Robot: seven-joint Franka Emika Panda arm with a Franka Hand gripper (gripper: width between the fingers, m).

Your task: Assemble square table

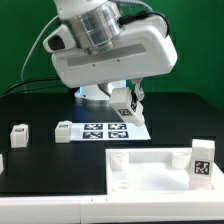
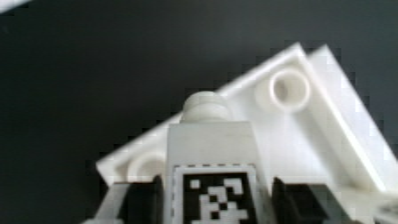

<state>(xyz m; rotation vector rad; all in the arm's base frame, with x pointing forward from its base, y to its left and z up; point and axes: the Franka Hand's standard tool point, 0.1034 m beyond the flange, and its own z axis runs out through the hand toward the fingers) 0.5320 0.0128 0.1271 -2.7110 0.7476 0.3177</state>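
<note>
Gripping leg [image 2: 214,150] in part-closed jaws, peg end fwd; needs sideways nudge to line up w/ corner socket [image 2: 285,90] of panel [image 2: 334,135] just beyond.

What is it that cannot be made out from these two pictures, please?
- Tool: wrist view, cut off by the picture's edge; exterior view, mostly behind the arm.
- Held leg: wrist view, tag blurred.
- Table panel: wrist view, only one corner in frame.

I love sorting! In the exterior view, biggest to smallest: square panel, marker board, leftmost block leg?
White plastic square panel
Flat white marker board
Leftmost short white block leg
The panel looks nearest the camera, which helps it.
</note>
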